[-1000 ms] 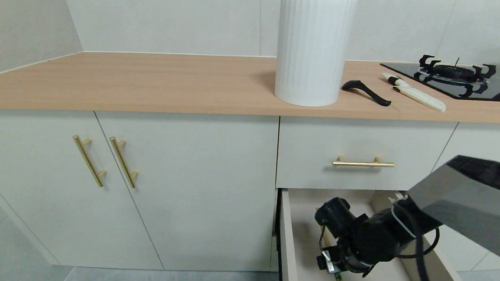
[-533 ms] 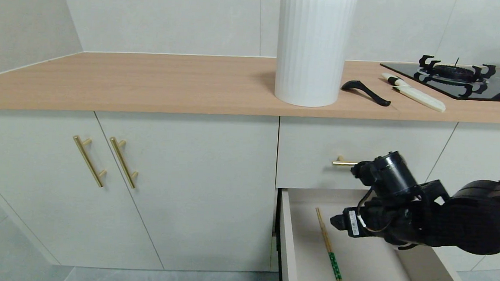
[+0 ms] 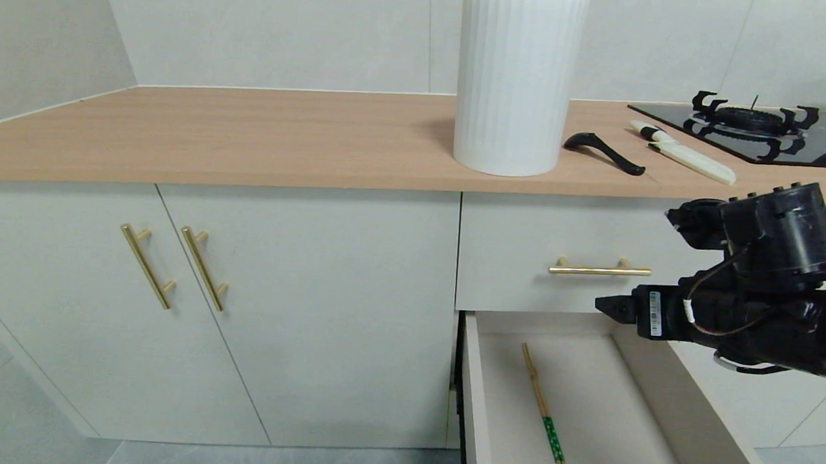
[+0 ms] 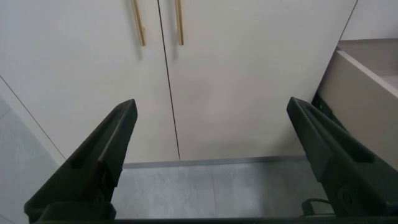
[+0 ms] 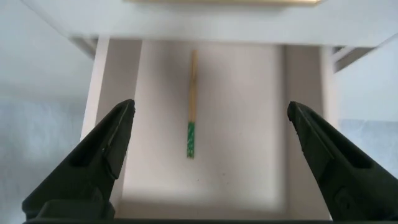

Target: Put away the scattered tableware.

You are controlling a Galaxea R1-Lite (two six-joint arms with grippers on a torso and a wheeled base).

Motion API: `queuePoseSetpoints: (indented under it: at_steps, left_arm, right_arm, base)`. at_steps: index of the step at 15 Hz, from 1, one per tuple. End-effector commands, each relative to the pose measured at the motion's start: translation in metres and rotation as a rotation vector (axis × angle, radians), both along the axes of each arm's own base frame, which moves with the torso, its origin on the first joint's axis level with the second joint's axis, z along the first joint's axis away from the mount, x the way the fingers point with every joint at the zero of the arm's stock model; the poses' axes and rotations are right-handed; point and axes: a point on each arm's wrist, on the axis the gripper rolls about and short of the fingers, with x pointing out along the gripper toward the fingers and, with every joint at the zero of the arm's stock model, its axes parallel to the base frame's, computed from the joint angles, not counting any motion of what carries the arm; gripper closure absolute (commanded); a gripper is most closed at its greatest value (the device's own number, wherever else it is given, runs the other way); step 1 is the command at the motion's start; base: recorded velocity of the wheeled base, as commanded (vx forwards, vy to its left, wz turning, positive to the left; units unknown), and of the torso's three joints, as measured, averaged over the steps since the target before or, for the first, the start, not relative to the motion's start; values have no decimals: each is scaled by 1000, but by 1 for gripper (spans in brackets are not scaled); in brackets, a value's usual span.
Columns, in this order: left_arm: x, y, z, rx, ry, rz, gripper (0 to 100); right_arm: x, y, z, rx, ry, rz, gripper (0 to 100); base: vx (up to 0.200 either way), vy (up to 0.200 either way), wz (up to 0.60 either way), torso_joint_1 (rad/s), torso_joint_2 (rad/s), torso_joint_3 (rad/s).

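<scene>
Chopsticks [image 3: 542, 403] lie in drawer [image 3: 663, 392]; right gripper [image 3: 603, 306] bears barcode sticker [image 3: 656, 303].

Bamboo chopsticks [image 3: 542, 405] with green ends lie flat in the open drawer [image 3: 475, 408], close to its left wall, green tips toward the front. Up on the counter [image 3: 247, 136] rest a curved black spoon [image 3: 604, 152] and, just beside it, a cream knife [image 3: 683, 153].
</scene>
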Motion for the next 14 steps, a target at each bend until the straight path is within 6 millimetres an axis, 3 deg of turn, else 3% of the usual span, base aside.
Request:
queuePoseSetpoints:
  at_steps: [1,8,14]
  left_arm:
    - [0,0,0,0,0,-1,0]
    - [0,0,0,0,0,-1,0]
    - [0,0,0,0,0,0,0]
  right_arm:
    - [-4,-5,8,15,-28,-10,0]
    - [-2,-9,8,11,-27,-23,0]
    - [-2,-12,9,3,-34,-26,0]
  base:
    - [0,0,0,0,0,0]
    - [0,0,0,7,-24,-18]
    - [0,0,0,106,-379,-280]
